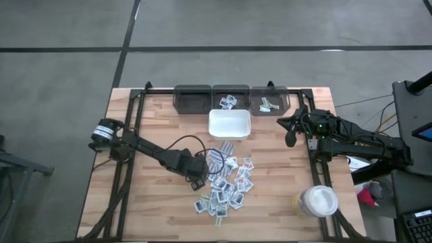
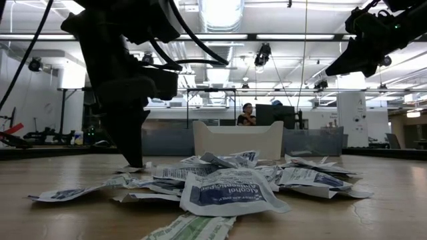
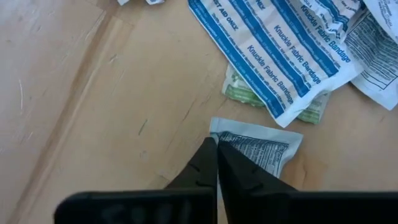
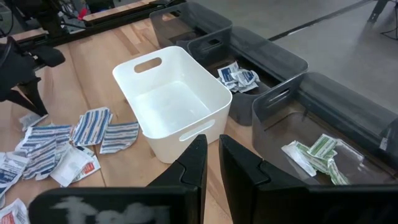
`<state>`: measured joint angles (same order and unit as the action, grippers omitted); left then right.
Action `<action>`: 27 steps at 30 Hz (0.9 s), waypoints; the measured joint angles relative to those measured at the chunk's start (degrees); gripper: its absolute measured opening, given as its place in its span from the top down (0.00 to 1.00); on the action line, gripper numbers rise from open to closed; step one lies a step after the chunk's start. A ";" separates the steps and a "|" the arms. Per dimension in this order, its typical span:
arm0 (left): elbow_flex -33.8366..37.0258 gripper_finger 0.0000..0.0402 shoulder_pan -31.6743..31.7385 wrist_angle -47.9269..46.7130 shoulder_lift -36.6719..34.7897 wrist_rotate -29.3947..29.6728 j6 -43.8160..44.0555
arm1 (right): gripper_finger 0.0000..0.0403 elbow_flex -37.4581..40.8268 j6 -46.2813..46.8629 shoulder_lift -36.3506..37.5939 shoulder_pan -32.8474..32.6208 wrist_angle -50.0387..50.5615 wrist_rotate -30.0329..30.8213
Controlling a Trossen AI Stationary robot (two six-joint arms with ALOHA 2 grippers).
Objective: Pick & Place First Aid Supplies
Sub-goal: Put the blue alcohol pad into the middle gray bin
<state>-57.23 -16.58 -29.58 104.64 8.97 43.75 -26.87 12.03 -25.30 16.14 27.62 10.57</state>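
In the high view, the left gripper (image 1: 198, 179) is sitting low at the left edge of the first aid supplies (image 1: 226, 182) scattered at centre-bottom, while the right gripper (image 1: 290, 128) is waiting at the upper right, beside the white tray (image 1: 229, 124).

In the low view, the left arm is reaching down to the tabletop at the left edge of the packets.

The left wrist view is showing its fingers pressed together on the corner of a grey-printed packet (image 3: 258, 148) (a thin pinch, seemingly). This looks like the picking step; next, lifting straight up without dropping it.

In the right wrist view, the fingers are standing slightly apart, holding nothing.
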 joint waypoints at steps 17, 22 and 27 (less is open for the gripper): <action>-0.53 1.00 -0.26 -0.32 -7.62 -0.37 -6.31 | 0.91 0.00 0.00 -0.04 0.04 0.00 0.00; -0.51 1.00 -0.15 -0.26 -8.59 0.59 -6.40 | 0.90 0.00 0.01 -0.04 0.02 0.01 0.00; -0.51 1.00 -0.17 3.00 -8.81 -0.06 -7.25 | 0.90 0.00 0.00 -0.03 0.02 0.02 0.00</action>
<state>-57.74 -16.75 -26.58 95.83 8.91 36.50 -26.87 12.04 -25.33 16.16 27.64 10.57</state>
